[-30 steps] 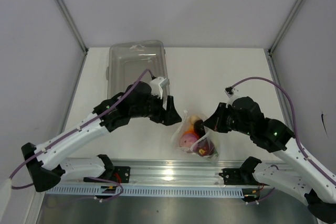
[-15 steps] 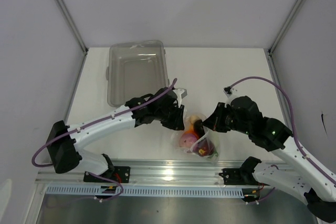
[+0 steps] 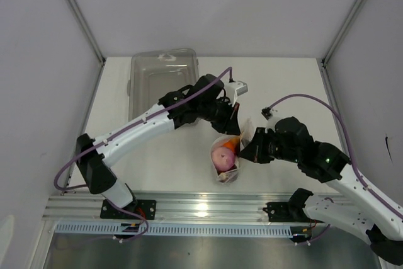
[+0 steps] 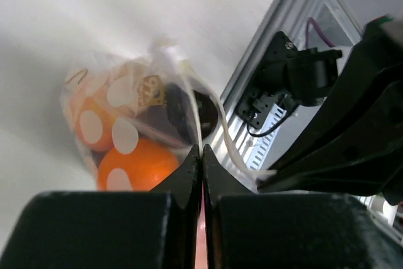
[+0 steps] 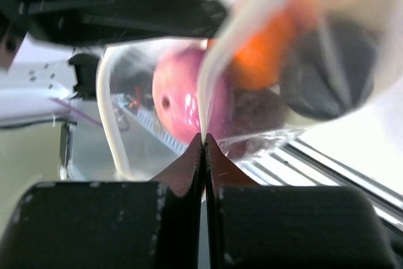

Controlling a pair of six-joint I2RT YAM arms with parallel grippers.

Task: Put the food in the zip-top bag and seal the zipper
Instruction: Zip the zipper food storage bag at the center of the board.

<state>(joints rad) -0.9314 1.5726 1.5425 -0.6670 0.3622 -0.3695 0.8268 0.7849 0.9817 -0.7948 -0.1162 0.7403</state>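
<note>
The zip-top bag (image 3: 227,155) hangs crumpled between my two grippers near the table's front edge. The food is inside it: a pink-peach ball (image 3: 221,157), an orange (image 3: 233,143) and a dark piece (image 3: 232,170). My left gripper (image 3: 235,131) comes in from the far side and is shut on the bag's upper edge (image 4: 196,131); the orange (image 4: 135,165) and the dark piece (image 4: 179,114) show through the plastic. My right gripper (image 3: 242,155) is shut on the edge opposite (image 5: 208,102), with the pink ball (image 5: 179,102) just behind it. A whitish zipper strip (image 4: 223,140) curls loose by the left jaws.
The rigid clear bin (image 3: 165,83) stands at the back left, beside the left arm's elbow. The metal mounting rail (image 3: 201,209) runs along the near edge just below the bag. Bare tabletop (image 3: 283,86) lies at the back right.
My left arm swung right from beside the bin to the bag and its jaws shut on the bag's edge. The bag, held up before by my right gripper alone, is now bunched between both grippers.
</note>
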